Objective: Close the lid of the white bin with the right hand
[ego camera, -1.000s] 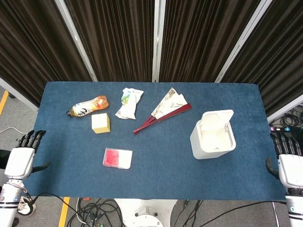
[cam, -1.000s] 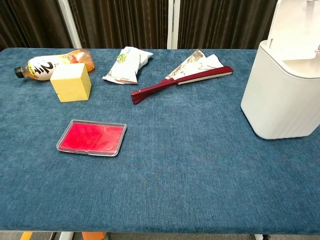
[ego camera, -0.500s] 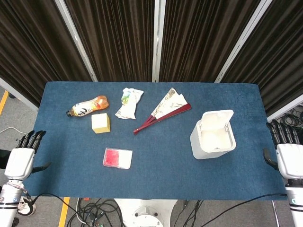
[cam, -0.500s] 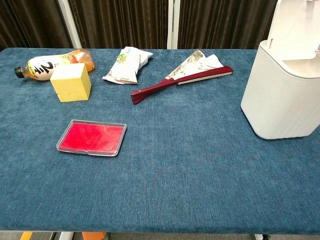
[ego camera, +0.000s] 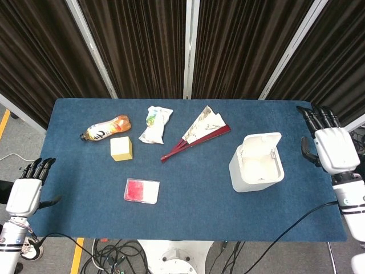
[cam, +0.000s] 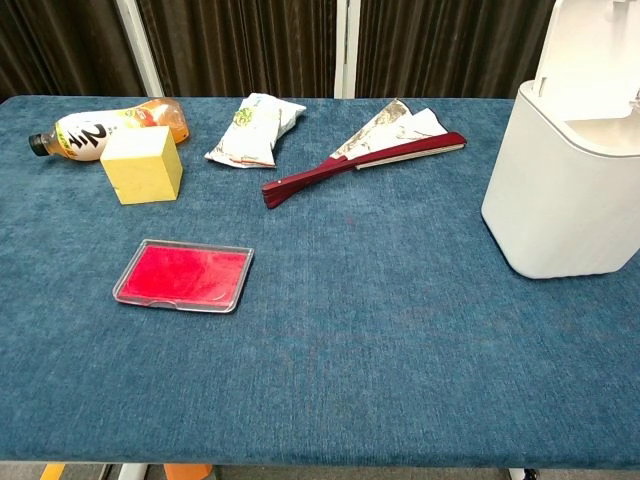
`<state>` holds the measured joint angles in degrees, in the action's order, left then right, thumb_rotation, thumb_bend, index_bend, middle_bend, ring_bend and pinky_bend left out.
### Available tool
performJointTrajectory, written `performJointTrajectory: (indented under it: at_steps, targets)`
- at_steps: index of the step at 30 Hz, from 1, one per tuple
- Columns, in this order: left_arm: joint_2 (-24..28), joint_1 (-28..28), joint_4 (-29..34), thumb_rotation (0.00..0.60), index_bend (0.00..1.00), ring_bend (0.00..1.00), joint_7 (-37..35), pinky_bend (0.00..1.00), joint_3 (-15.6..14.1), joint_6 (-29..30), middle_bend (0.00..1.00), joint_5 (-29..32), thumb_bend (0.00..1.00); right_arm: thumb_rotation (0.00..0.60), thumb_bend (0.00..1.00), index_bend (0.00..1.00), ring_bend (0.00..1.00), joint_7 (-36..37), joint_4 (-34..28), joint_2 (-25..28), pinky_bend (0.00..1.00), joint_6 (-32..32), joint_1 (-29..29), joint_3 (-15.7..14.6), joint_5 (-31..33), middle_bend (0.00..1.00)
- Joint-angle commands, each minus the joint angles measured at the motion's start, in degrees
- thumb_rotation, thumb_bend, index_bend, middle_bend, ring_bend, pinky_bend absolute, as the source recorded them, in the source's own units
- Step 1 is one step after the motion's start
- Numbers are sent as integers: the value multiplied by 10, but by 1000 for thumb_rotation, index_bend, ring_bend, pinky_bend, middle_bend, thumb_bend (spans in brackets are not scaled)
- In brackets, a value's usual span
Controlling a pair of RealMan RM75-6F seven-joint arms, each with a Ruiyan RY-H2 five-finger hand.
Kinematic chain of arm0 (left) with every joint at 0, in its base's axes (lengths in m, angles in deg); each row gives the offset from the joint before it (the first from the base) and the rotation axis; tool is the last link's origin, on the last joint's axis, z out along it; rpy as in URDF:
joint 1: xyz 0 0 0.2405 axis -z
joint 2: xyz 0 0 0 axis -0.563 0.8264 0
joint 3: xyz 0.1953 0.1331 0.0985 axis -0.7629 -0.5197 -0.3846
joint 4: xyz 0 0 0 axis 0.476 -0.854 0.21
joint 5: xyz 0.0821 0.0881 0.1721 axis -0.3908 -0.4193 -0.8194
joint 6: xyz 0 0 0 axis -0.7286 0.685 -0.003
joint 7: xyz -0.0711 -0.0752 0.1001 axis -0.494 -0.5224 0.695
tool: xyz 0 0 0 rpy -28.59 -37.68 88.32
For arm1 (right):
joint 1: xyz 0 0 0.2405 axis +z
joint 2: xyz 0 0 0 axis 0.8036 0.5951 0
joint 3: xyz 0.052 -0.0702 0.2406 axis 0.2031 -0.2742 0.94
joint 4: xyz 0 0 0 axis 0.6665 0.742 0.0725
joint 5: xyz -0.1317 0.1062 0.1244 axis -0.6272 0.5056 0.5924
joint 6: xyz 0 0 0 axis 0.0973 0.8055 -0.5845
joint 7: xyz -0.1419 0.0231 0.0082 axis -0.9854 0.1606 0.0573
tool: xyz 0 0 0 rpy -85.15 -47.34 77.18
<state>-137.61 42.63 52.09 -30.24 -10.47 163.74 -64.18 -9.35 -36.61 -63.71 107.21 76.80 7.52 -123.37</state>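
Presently, head view: my right hand [ego camera: 329,147] is at the right edge of the frame, over the table's right border, fingers straight and apart, holding nothing.
Head view, bin: the white bin [ego camera: 256,164] stands right of centre on the blue table [ego camera: 194,188], just left of my right hand and not touching it.
Head view, lid: the lid [ego camera: 262,143] stands raised at the bin's far side; the opening is uncovered.
Head view, left hand: my left hand [ego camera: 25,191] is at the lower left, off the table's corner, fingers extended and apart, empty.
Head view, other items: bottle [ego camera: 105,128], yellow block [ego camera: 121,148], snack packet [ego camera: 155,124] and folding fan [ego camera: 197,133] lie across the upper middle; a red case [ego camera: 142,190] lies below them.
Chest view, bin: the bin [cam: 565,190] fills the right edge, lid [cam: 592,45] upright.
Chest view, hands: neither appears.
Chest view, other items: bottle [cam: 100,127], block [cam: 142,165], packet [cam: 254,127], fan [cam: 370,152] and red case [cam: 184,275] lie left of the bin.
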Motion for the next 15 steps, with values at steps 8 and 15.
performJointTrajectory:
  at_steps: [8, 15]
  targets:
    - [1, -2, -8, 600, 74, 41, -9, 135, -1, -3, 90, 5, 94, 575, 646, 77, 68, 0, 58, -32, 59, -212, 177, 44, 213, 183]
    - [0, -1, -13, 600, 74, 42, -14, 135, 0, -8, 90, 9, 94, 576, 673, 123, 135, -33, 100, -58, 194, -250, 248, 30, 303, 245]
